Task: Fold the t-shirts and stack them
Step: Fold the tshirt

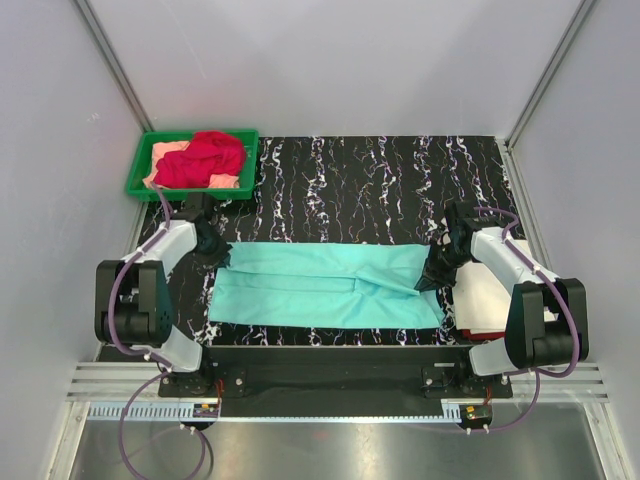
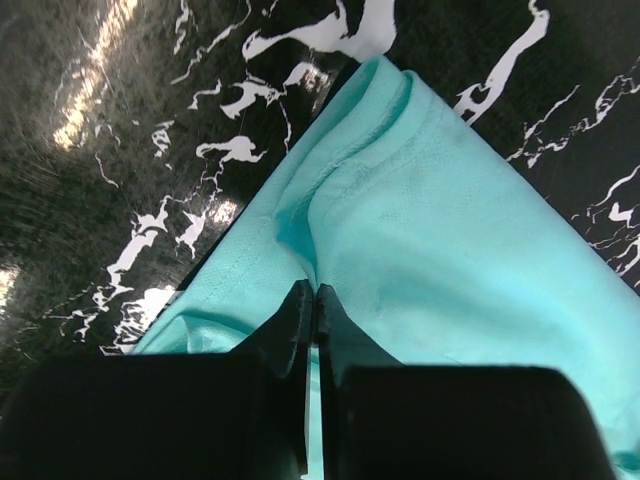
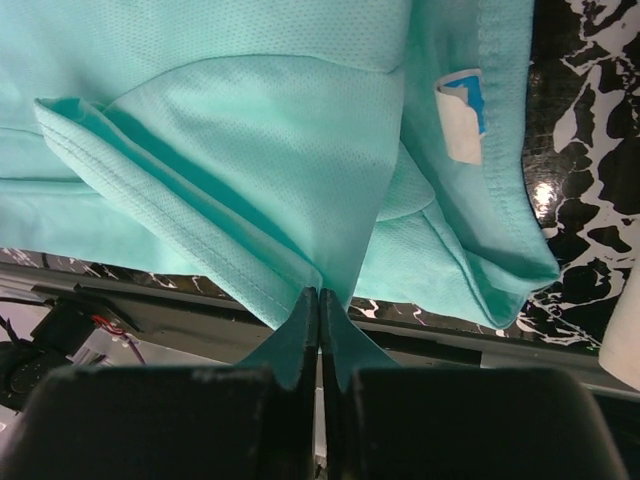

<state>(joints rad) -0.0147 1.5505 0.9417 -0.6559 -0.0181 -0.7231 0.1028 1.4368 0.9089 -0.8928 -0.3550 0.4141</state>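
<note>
Between my left hand (image 2: 316, 300) and right hand (image 3: 319, 300) lies the mint-teal t-shirt (image 1: 330, 285), a soft fine-knit band; both hands are clamped on its ends.

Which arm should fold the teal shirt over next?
Probably left. The left gripper and right gripper both pinch the shirt, but the folded pile lies by the right one, so swinging the left end over brings the shirt toward it.

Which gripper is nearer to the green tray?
Left. The left gripper pinches the mint-teal t-shirt at its left end, close below the green tray in the top view; the right gripper pinches the shirt's right end, across the table from it.
</note>
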